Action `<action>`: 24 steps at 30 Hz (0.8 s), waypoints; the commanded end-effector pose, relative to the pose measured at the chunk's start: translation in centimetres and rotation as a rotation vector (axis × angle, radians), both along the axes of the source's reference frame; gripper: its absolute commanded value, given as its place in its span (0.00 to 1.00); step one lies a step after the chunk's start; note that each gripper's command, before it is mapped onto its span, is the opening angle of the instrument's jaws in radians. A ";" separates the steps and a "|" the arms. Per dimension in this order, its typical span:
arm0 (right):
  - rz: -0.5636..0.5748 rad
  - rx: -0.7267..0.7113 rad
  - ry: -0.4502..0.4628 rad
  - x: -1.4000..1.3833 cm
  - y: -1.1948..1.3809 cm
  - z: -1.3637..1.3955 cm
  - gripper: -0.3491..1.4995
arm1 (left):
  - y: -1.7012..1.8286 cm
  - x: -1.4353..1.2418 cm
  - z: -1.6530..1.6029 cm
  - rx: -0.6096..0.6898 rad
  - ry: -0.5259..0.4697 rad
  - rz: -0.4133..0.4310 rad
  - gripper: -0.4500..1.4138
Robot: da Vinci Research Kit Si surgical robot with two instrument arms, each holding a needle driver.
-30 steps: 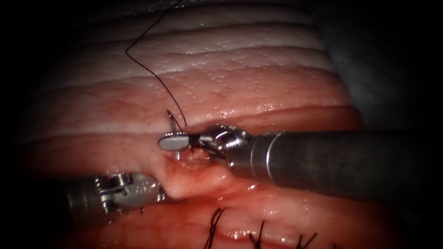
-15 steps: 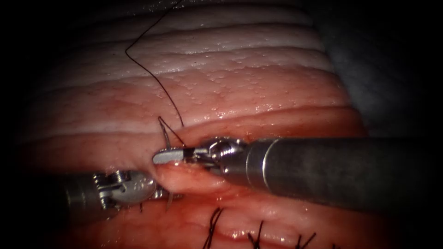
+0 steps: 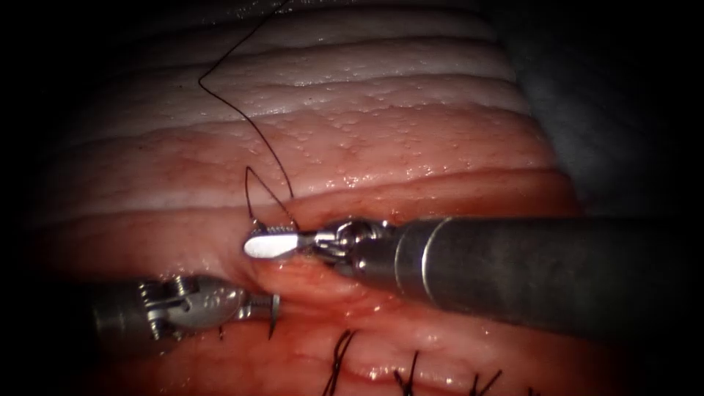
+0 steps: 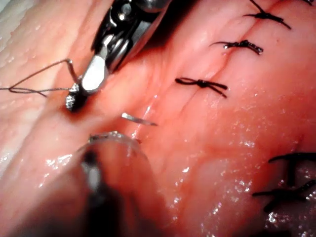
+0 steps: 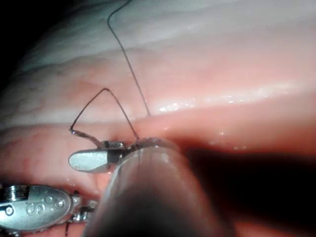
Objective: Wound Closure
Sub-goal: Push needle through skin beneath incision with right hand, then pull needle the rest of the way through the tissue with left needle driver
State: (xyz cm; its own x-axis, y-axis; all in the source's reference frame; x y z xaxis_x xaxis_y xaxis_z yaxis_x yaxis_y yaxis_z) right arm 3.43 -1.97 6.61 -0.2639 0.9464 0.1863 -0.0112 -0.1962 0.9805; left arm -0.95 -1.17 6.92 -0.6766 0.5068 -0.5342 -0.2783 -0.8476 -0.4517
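My right tool [image 3: 270, 242] lies over the cut [image 3: 315, 273] in the tissue [image 3: 367, 139], jaws open a little, a toothed inner face showing, holding nothing. The needle sits buried in the tissue lip under it. Its tip end [image 3: 274, 314] sticks out on the near side of the lip, and my left tool [image 3: 262, 303] is close beside it there. The left wrist view has a short bright piece of needle [image 4: 138, 119] bare beside the right tool [image 4: 81, 86]. Dark thread [image 3: 242, 114] loops up from the needle's tail by the right jaws and runs away over the tissue.
Several finished dark stitches [image 3: 341, 359] cross the closed part of the cut along the near edge, also seen as knots [image 4: 200, 83] in the left wrist view. Red fluid wets the tissue around the cut. The right shaft [image 3: 528, 264] lies across the right half.
The right tool pushed the needle deeper, then opened its jaws and let go of the tail. The needle's tip came out of the lip right beside the left tool's jaws.
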 end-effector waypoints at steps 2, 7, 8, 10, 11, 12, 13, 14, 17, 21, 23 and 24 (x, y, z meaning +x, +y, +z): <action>0.018 -0.032 -0.031 -0.04 0.12 0.20 0.84 | 0.01 -0.03 -0.02 -0.018 -0.018 0.000 0.14; 0.015 -0.071 -0.058 -0.26 0.26 0.35 0.84 | 0.12 0.02 -0.15 -0.088 -0.088 -0.019 0.15; 0.011 -0.081 -0.064 -0.30 0.28 0.37 0.84 | 0.16 0.03 -0.17 -0.111 -0.104 -0.021 0.16; 0.007 -0.085 -0.073 -0.41 0.32 0.40 0.84 | 0.24 0.03 -0.18 -0.170 -0.138 -0.022 0.17; 0.005 -0.084 -0.072 -0.45 0.33 0.40 0.84 | 0.27 0.03 -0.18 -0.188 -0.149 -0.024 0.18; -0.002 -0.082 -0.075 -0.50 0.34 0.40 0.84 | 0.32 0.03 -0.18 -0.221 -0.162 -0.029 0.19; -0.003 -0.081 -0.074 -0.53 0.35 0.40 0.84 | 0.35 0.03 -0.17 -0.236 -0.172 -0.027 0.21; -0.007 -0.079 -0.075 -0.56 0.36 0.40 0.84 | 0.39 0.03 -0.16 -0.245 -0.182 -0.024 0.21; -0.030 -0.080 -0.058 -0.63 0.37 0.39 0.84 | 0.46 0.00 -0.11 -0.268 -0.204 -0.004 0.23; -0.046 -0.079 -0.052 -0.69 0.38 0.39 0.83 | 0.51 -0.03 -0.04 -0.274 -0.238 0.015 0.24; -0.048 -0.079 -0.051 -0.73 0.39 0.40 0.82 | 0.51 -0.06 -0.01 -0.276 -0.250 0.023 0.25; -0.049 -0.079 -0.051 -0.74 0.40 0.41 0.82 | 0.52 -0.07 0.00 -0.279 -0.259 0.029 0.25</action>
State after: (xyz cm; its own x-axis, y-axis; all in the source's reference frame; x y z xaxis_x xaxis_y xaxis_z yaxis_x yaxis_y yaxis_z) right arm 2.61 -1.57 6.97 -0.2244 0.9695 0.0983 -0.0711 -0.1169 0.9906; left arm -0.99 -0.66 6.88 -0.4995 0.2919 -0.8156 -0.1391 -0.9563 -0.2571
